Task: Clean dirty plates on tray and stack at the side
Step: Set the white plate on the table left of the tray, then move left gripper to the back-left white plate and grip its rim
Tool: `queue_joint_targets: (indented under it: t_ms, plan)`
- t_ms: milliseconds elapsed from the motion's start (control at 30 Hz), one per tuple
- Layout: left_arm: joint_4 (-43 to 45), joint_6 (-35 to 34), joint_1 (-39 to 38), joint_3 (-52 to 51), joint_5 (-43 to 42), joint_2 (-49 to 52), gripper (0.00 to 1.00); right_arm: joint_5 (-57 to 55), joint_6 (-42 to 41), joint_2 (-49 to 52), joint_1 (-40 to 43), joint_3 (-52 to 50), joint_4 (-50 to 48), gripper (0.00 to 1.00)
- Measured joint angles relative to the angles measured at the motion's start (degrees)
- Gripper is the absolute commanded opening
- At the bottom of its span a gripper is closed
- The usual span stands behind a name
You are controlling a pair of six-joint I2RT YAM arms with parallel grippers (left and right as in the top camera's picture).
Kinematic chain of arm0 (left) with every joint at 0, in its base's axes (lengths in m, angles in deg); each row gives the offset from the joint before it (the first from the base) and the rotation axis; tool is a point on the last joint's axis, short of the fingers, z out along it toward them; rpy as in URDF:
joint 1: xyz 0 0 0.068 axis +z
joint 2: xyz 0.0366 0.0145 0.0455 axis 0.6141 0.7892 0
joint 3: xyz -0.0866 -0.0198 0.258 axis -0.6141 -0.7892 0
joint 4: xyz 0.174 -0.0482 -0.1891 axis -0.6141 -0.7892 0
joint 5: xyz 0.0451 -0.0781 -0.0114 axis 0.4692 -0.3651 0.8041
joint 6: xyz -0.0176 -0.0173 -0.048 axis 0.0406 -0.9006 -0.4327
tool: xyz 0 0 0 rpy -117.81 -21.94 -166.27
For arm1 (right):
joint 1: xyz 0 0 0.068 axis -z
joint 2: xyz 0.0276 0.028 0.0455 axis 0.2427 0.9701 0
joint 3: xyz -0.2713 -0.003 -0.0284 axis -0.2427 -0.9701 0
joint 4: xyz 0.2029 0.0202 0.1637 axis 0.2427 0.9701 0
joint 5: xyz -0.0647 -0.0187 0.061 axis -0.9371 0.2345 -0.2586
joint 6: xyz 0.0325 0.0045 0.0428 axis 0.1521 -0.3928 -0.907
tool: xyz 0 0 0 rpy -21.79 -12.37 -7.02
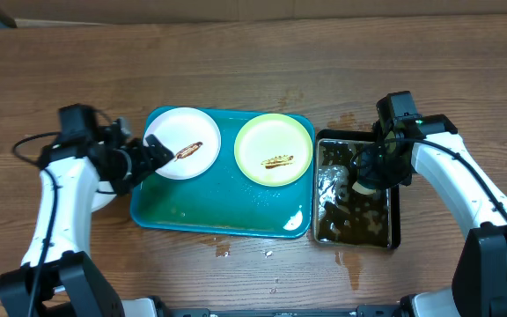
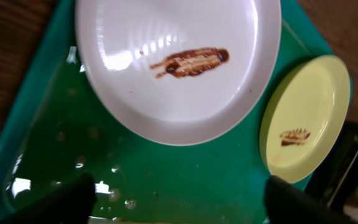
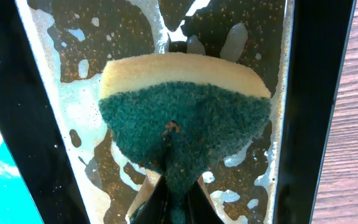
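The left gripper is seen with fingers spread wide at the rim of the smeared white plate, which lies beside the lime-green plate on the teal tray. A scouring sponge is pinched by the right gripper over the black pan. If the plate is scrubbed unheld, it could be slid across the wet tray.

Wood table, teal tray at ctr, black pan just rt of it, wet drips nearby

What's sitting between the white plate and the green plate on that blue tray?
Nothing. Only a bare strip of the tray floor separates the white plate from the green plate, clearest in the overhead view.
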Motion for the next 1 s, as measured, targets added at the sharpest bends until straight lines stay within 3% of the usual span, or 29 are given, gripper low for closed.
queue_joint_targets:
  t_ms: [400,800,833,1000]
  plan:
    - [-2.86,-18.80,-10.60,-0.04,16.85,0.00,0.81,-0.02,0.02,0.00,0.00,0.00,1.11,0.04]
    - [-2.80,-28.81,-10.95,-0.04,21.14,5.07,0.82,0.00,0.07,0.00,0.00,0.00,1.53,0.04]
    - [-2.49,-29.03,-10.95,-0.04,21.31,6.32,0.80,0.00,0.07,0.00,0.02,0.00,1.53,0.04]
    - [-0.76,-29.92,-10.95,-0.04,21.40,11.89,0.44,0.00,0.07,0.00,0.00,0.00,1.51,0.04]
